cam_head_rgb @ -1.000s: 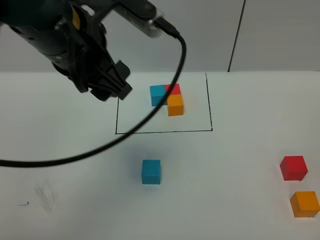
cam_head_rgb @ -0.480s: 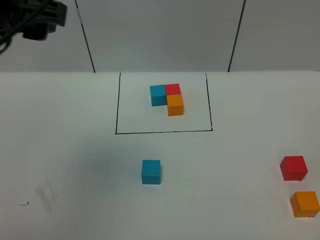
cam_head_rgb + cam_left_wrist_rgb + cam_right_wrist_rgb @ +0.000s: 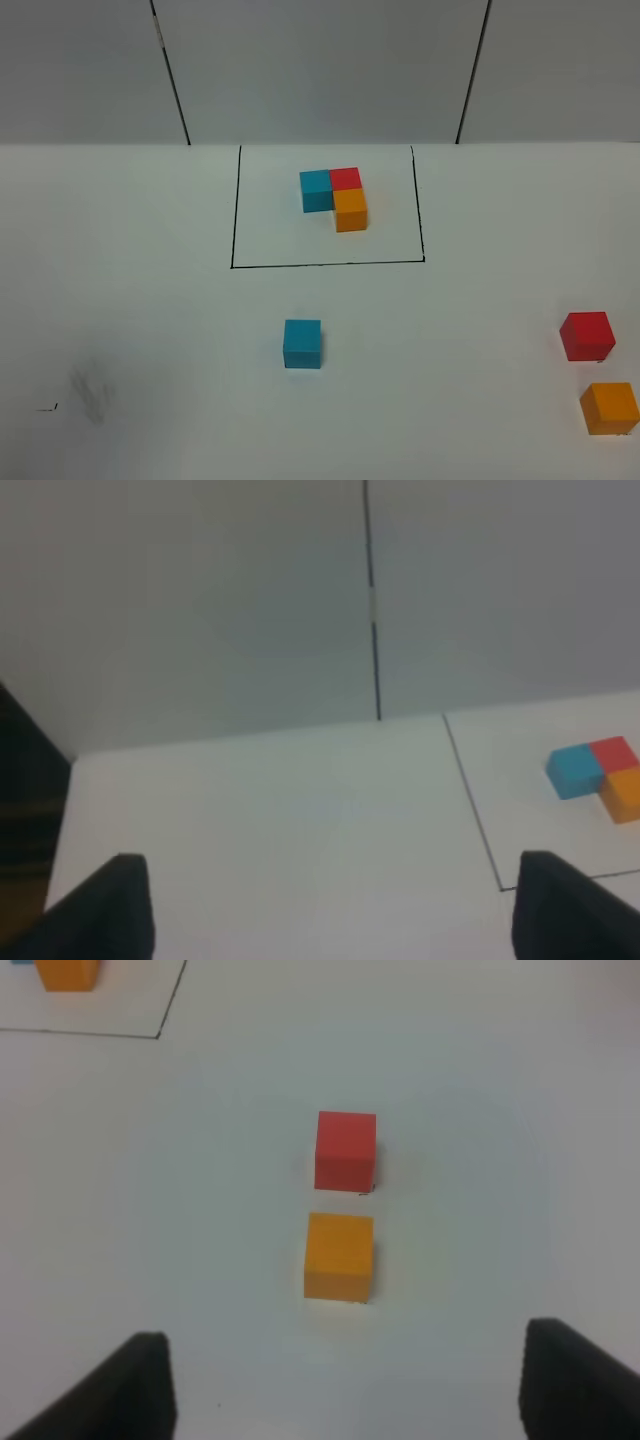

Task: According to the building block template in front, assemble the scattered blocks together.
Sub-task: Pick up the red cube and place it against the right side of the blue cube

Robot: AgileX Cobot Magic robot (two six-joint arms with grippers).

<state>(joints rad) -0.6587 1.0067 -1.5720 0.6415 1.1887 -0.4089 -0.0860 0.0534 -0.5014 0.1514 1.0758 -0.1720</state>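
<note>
- Three loose matte cubes sit apart on the white table [image 3: 150, 300]: the blue cube [image 3: 302, 343] just outside the black-framed L-shaped block template [image 3: 335, 197], the red cube [image 3: 587, 335] and orange cube [image 3: 610, 407] side by side, far right.
- The right gripper [image 3: 350, 1390], jaws spread and empty, hangs nearest that pair, orange cube dead ahead, red beyond.
- The left gripper [image 3: 330, 910], spread wide, holds nothing.

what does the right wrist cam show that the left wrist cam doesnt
Only the right wrist view: the loose red cube and loose orange cube, apart, ahead of the open right hand. Only the left wrist view: the template's red cube, the wall seam, the open left hand. Both: the template's orange cube, the black frame, the white table.
</note>
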